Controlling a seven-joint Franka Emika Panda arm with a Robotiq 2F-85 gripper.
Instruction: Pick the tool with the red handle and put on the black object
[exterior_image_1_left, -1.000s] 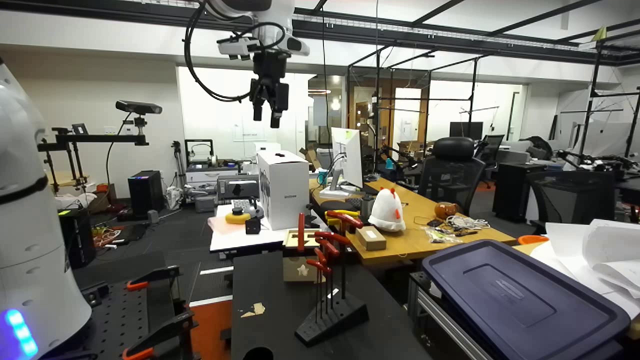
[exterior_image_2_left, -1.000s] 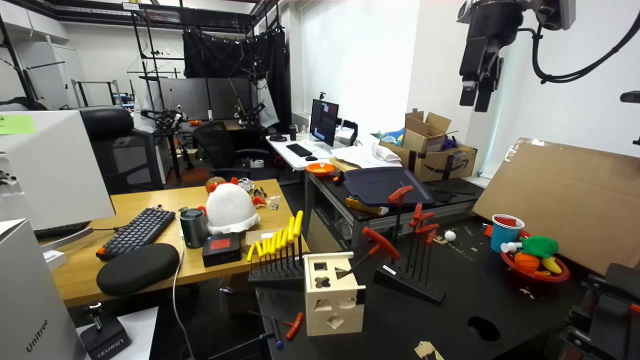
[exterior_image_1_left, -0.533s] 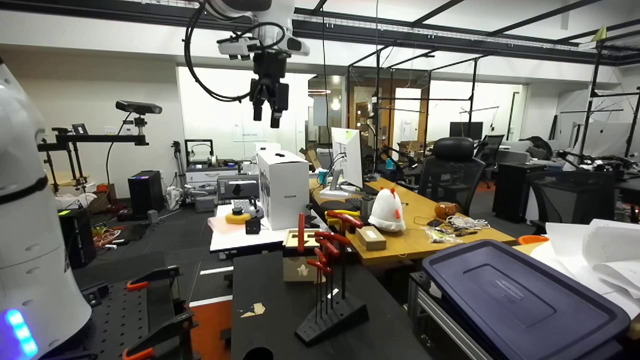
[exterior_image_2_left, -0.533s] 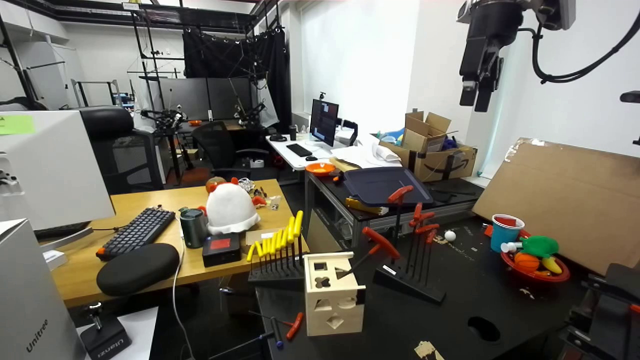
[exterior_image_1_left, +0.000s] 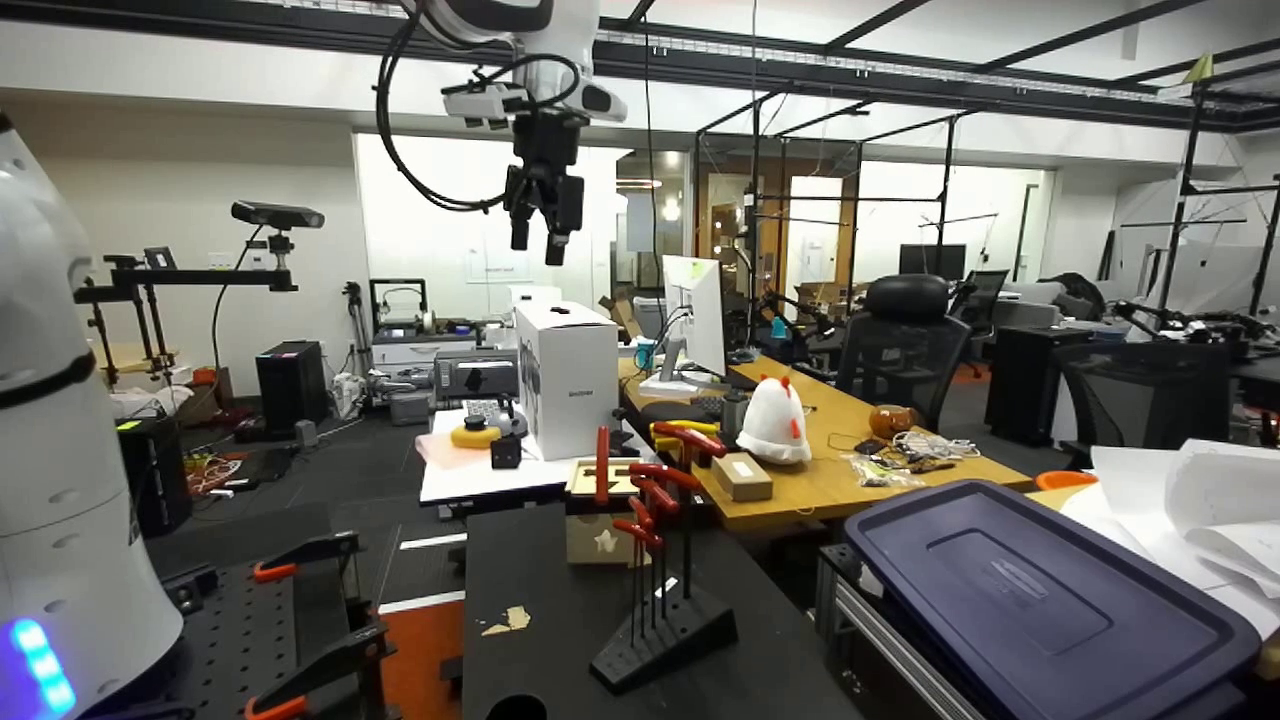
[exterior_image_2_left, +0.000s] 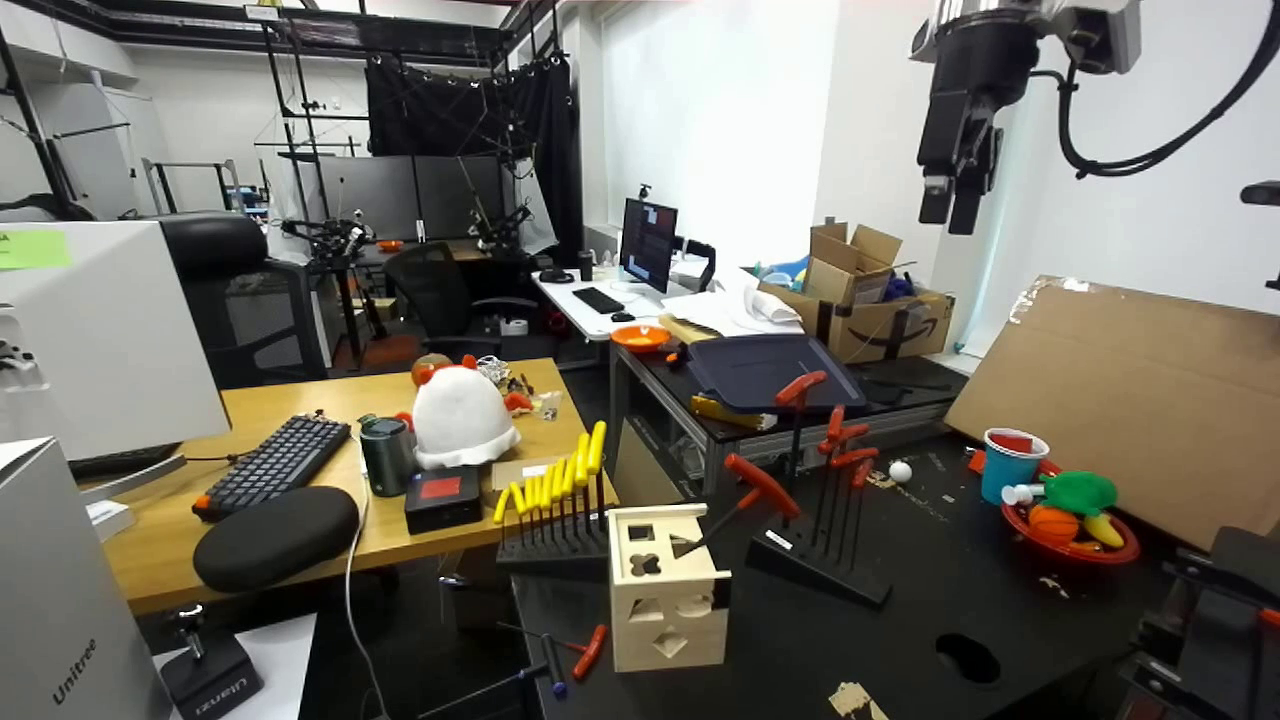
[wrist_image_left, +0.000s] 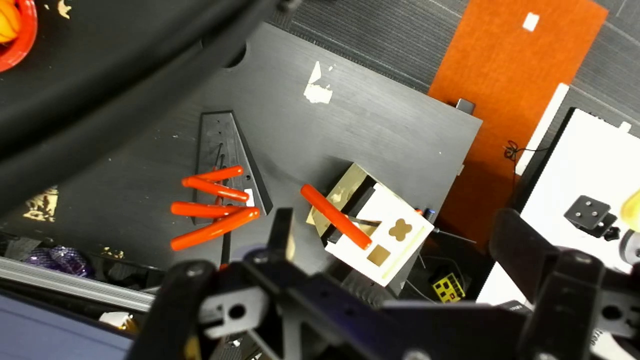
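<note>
The claw hangs high above the counter, its 2 fingers spread wide, holding nothing. In both exterior views the top edge cuts off part of the arm over it. The red-handled tool sits tilted in the top of the wooden box; its tip is out of sight. Near the box but apart from it, the black stand carries several upright tools, also red-handled; their handles overlap, so the count is hard to make out. Another tool, red-handled too, lies beside the box; in the wrist view the box hides nearly all of it. There, dark cables blur across the upper left and the red bowl is cut off by the left edge.
</note>
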